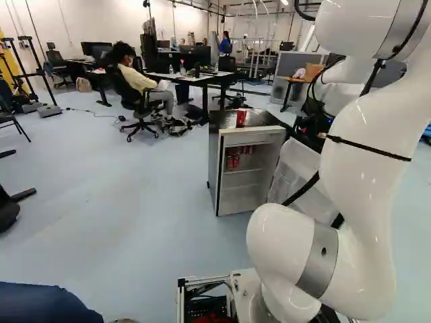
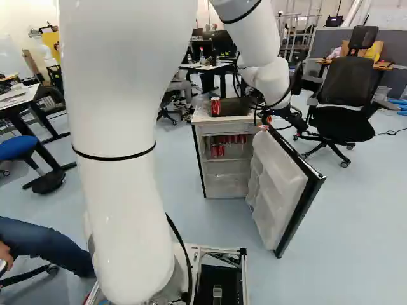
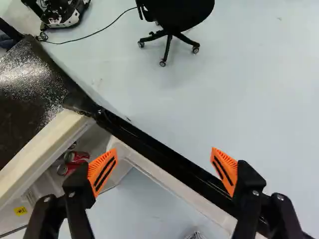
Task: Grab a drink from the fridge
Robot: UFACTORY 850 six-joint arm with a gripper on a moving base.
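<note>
The small fridge stands just right of the middle of the left base view and near the middle of the right base view. Its door is swung wide open, reaching toward the right of the right base view. Red drink cans are inside, in the upper part of the fridge, and one more red can stands upright on the fridge top, near the upper middle of that view.

The white arm fills the right side of the left base view. Its pincer is at the top of the door, right of the cans in the right base view. In the wrist view its orange-padded fingers are spread wide, gripping nothing, with the door's dark edge running between them. A black office chair stands at the upper right of the right base view.
</note>
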